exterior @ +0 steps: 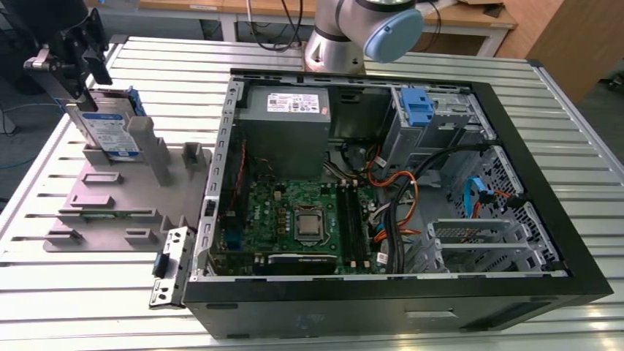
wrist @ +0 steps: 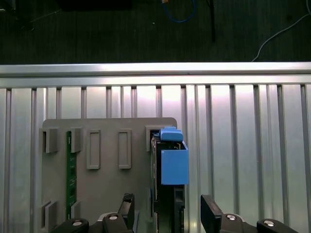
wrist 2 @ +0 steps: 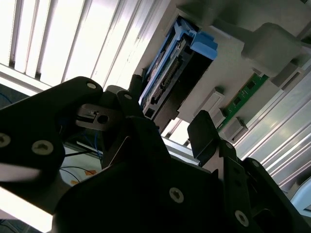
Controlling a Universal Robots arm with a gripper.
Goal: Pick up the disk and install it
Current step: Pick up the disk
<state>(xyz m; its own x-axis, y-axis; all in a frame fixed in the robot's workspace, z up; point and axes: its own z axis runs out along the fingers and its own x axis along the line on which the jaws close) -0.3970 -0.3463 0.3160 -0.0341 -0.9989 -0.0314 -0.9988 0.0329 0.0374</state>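
The disk (exterior: 105, 130) is being carried upright in a grey fixture (exterior: 117, 186) (on the counter (exterior: 78, 292)); the claw (wrist: 167, 201) is being held spread above.

disk (exterior: 105, 131) base seemingly hidden in holder (exterior: 107, 194), tool (wrist: 168, 206) cropped

open PC case (exterior: 390, 307) | grey fixture tray (exterior: 107, 190) beside it | slatted metal table (exterior: 58, 292)

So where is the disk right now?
The disk stands upright in the grey holder on the exterior view's left, beside the open computer case, just below the hand.
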